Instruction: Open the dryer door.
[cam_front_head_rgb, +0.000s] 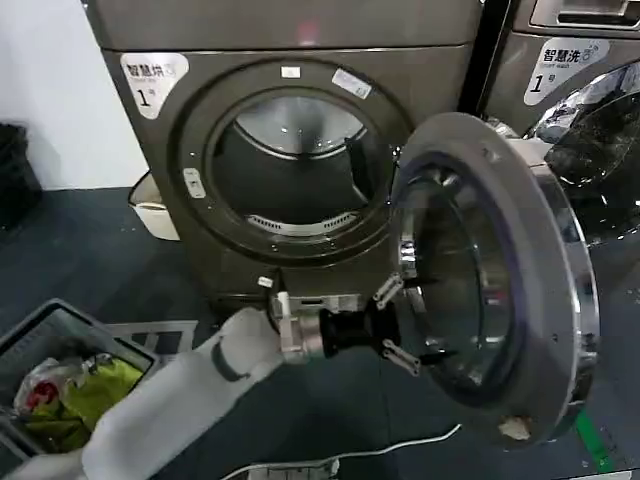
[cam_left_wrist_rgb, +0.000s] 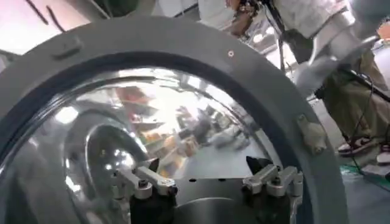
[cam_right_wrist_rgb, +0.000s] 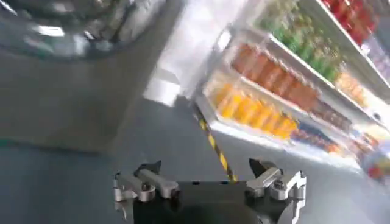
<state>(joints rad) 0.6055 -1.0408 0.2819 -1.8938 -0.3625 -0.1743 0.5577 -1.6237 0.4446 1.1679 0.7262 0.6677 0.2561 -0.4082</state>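
The grey dryer (cam_front_head_rgb: 290, 40) faces me with its round drum opening (cam_front_head_rgb: 295, 170) uncovered. Its door (cam_front_head_rgb: 500, 270) hangs swung out to the right, glass bowl and inner face turned toward me. My left gripper (cam_front_head_rgb: 405, 322) is open at the door's inner side, low on the near rim, with nothing between its fingers. In the left wrist view the door (cam_left_wrist_rgb: 183, 42) stands close ahead, and the left gripper (cam_left_wrist_rgb: 204, 164) points at its glass with the jaws spread. My right gripper (cam_right_wrist_rgb: 206, 165) is open and empty over the dark floor.
A laundry basket (cam_front_head_rgb: 50, 330) with clothes sits at the lower left. A white tub (cam_front_head_rgb: 150, 205) stands beside the dryer. A second machine (cam_front_head_rgb: 590, 90) is at the right. A white cable (cam_front_head_rgb: 400, 445) lies on the floor. Shelves of bottles (cam_right_wrist_rgb: 286, 91) line the room.
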